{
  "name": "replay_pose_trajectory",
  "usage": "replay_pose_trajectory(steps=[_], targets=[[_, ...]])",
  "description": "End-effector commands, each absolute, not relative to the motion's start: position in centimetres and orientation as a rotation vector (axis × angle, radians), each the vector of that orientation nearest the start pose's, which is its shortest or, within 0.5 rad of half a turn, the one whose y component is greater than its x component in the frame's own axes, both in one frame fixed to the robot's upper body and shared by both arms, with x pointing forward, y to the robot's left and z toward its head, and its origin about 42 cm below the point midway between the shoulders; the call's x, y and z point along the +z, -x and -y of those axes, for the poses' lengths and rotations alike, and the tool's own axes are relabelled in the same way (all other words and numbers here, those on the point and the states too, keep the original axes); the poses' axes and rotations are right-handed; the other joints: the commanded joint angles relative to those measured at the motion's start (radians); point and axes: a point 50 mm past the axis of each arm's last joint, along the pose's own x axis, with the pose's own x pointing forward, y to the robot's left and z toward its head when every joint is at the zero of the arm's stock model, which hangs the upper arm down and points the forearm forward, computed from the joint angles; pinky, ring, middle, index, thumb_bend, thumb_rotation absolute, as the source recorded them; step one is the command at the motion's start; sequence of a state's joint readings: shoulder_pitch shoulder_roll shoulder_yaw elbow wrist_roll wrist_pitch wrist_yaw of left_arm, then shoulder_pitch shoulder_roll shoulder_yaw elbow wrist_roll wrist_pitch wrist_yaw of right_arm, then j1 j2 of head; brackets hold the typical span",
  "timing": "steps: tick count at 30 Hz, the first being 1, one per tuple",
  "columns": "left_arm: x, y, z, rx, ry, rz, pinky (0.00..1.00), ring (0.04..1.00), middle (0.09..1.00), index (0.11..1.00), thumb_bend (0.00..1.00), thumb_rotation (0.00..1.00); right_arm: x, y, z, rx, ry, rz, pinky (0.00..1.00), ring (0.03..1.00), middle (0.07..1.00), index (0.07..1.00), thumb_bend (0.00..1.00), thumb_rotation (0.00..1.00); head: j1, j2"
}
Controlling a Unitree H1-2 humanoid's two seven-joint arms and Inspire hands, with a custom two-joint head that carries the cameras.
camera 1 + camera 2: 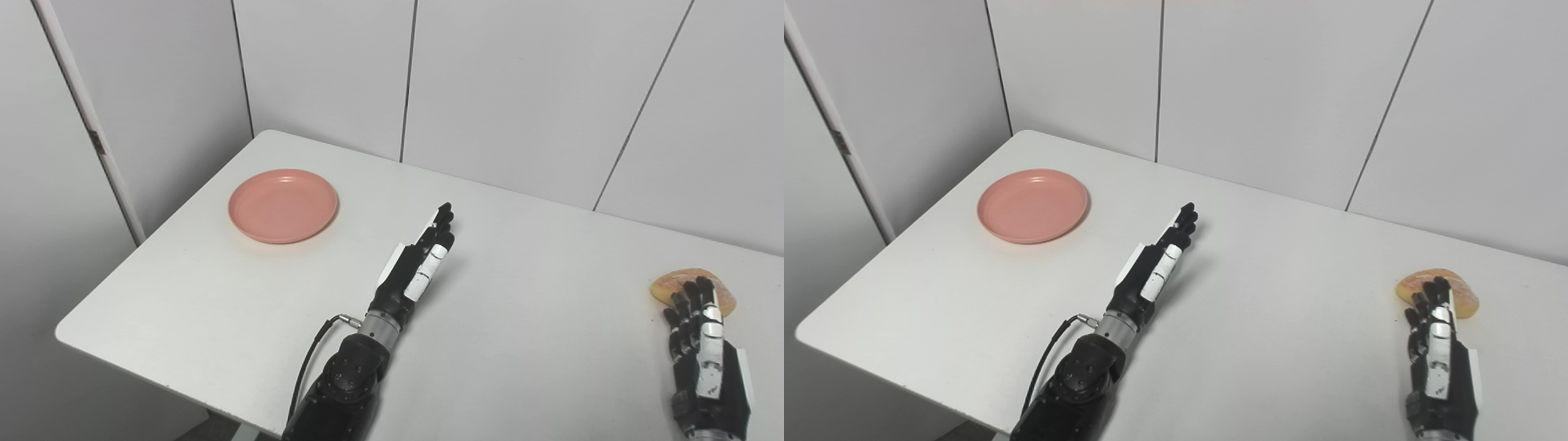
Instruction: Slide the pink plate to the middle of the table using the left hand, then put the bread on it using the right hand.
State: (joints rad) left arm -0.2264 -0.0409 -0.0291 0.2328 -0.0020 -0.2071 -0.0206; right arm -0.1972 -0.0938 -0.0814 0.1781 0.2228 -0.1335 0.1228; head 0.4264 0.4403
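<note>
A round pink plate is seen lying flat on the white table, near its far left corner and close to the left edge. Nothing is carried on it. The left hand is held over the middle of the table, well apart from the plate and to its right. It is turned edge-on, with its fingers stretched out straight, close together and pointed toward the far wall; nothing is grasped in it. A black cable is looped beside the left wrist.

The bread (a flat, golden-brown piece) is placed near the right edge of the table, far from the plate. The right hand is set just on the near side of it, back upward, with its fingers spread a little and extended toward the bread. The fingertips are seen overlapping the near edge of the bread, though whether they are touching it or only hovering above it cannot be told from these views. The bread is not enclosed by the fingers.

Grey panelled walls are seen behind the table.
</note>
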Motion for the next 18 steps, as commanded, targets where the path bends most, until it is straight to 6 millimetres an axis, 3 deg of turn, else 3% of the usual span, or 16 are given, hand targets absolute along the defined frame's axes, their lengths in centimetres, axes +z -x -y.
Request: replay_pose_trajectory(steps=[1,9,15,18], targets=[[10.7,-34.4,-16.8,-0.106,0.066,0.156,1.0,1.0,1.0,1.0,0.72,1.0,11.7,-34.3,24.9,0.068,-0.128,0.15,1.0,1.0,1.0,1.0,0.48,0.97,-0.001,-0.001],[14.0,-34.9,-18.6,-0.065,0.076,0.222,1.0,1.0,1.0,1.0,0.68,1.0,12.0,-34.1,24.4,0.069,-0.144,0.159,1.0,1.0,1.0,1.0,0.47,0.95,0.005,-0.008],[16.7,-35.5,-20.8,-0.021,0.079,0.242,1.0,1.0,1.0,1.0,0.75,1.0,12.1,-34.0,24.3,0.075,-0.138,0.158,1.0,1.0,1.0,1.0,0.46,0.96,0.015,-0.014],[18.1,-35.6,-22.1,0.009,0.067,0.279,1.0,1.0,1.0,1.0,0.73,1.0,12.0,-34.0,24.4,0.083,-0.142,0.155,1.0,1.0,1.0,1.0,0.47,0.95,0.026,-0.023]])
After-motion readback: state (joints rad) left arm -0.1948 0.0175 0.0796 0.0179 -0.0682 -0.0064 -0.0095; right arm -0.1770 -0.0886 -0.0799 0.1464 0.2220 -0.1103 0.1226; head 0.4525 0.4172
